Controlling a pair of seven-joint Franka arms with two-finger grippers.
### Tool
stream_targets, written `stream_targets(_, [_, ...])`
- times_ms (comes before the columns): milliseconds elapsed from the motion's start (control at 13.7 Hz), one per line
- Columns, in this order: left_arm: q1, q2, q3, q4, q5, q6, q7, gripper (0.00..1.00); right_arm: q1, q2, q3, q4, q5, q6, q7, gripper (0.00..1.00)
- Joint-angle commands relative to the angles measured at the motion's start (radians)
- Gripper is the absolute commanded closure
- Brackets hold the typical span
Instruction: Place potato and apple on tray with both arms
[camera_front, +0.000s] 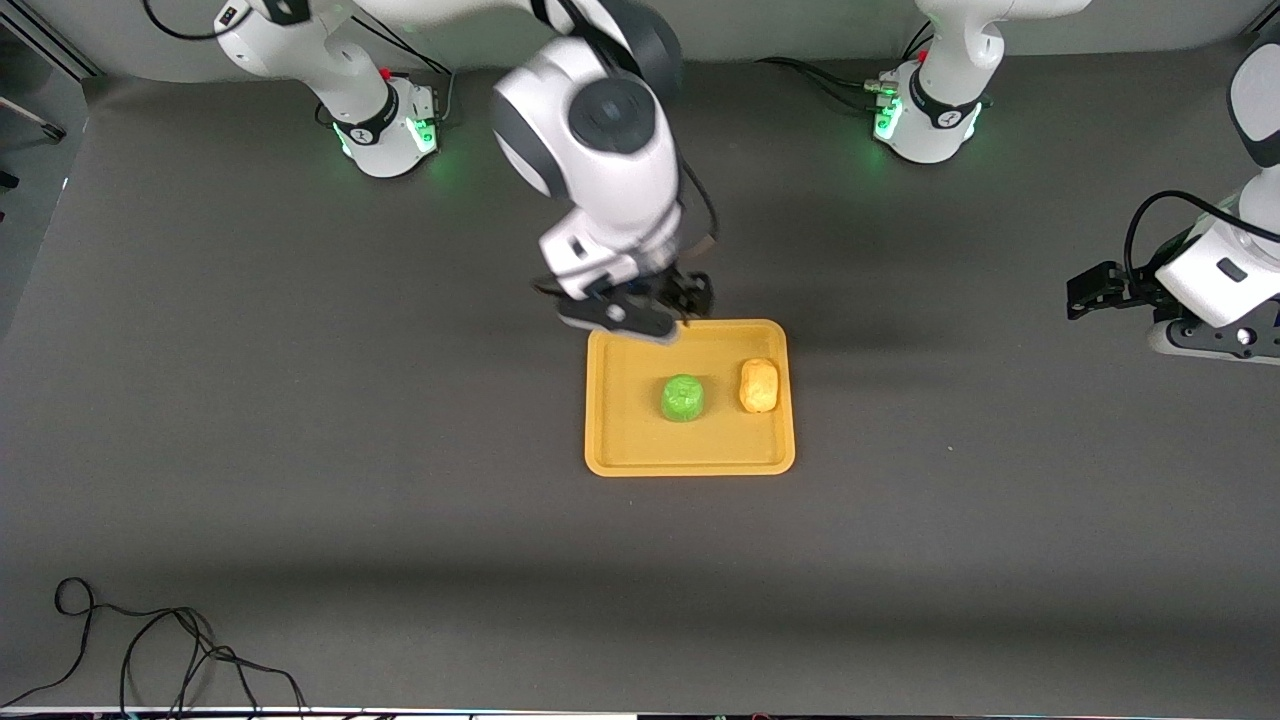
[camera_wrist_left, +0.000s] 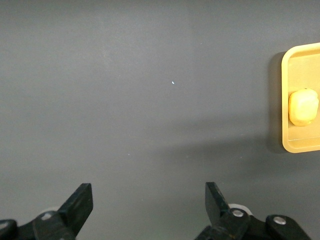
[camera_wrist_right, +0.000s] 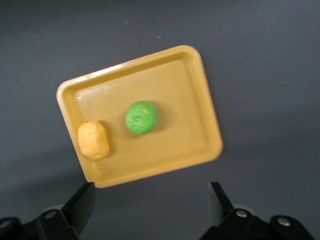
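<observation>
The orange-yellow tray (camera_front: 690, 465) lies in the middle of the table. The green apple (camera_front: 682, 397) sits on it near its centre. The yellow-tan potato (camera_front: 758, 386) lies on it beside the apple, toward the left arm's end. My right gripper (camera_front: 650, 305) is open and empty, up over the tray's rim on the robot bases' side. Its wrist view shows its own gripper (camera_wrist_right: 150, 195), the tray (camera_wrist_right: 185, 100), apple (camera_wrist_right: 142, 117) and potato (camera_wrist_right: 93, 140). My left gripper (camera_front: 1095, 290) waits open and empty over bare table at the left arm's end. Its wrist view shows its own gripper (camera_wrist_left: 149, 195), the tray's end (camera_wrist_left: 300, 55) and potato (camera_wrist_left: 303, 106).
Both arm bases (camera_front: 385, 125) (camera_front: 930, 120) stand along the table's edge farthest from the front camera. Loose black cables (camera_front: 150, 650) lie at the table's nearest edge, toward the right arm's end. Dark grey table surrounds the tray.
</observation>
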Motion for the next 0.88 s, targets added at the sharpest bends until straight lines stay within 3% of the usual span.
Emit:
stream_targets(0, [0.0,-0.016,-0.001,-0.014,0.014,0.004,0.012,0.0,0.005,-0.173,-0.056,-0.165,-0.02,-0.06,-0.124,0.0])
stream_targets(220, [0.0,-0.015,-0.001,-0.017,0.014,0.007,0.012,0.0,-0.137,-0.401,-0.037,-0.397,-0.031,-0.054,-0.31,0.0])
stream_targets(366, [0.0,-0.015,-0.001,-0.015,0.014,0.009,0.012,0.0,-0.293,-0.497,0.034,-0.483,-0.032,-0.06,-0.402,0.0])
stream_targets(659, [-0.003,-0.013,0.001,-0.014,0.022,0.006,0.001,0.0,-0.637,-0.58,0.184,-0.56,-0.063,-0.085,-0.637,0.0])
stream_targets(805, [-0.003,-0.015,-0.001,-0.014,0.031,-0.002,-0.001,0.0,-0.759,-0.583,0.207,-0.559,-0.064,-0.094,-0.74,0.0])
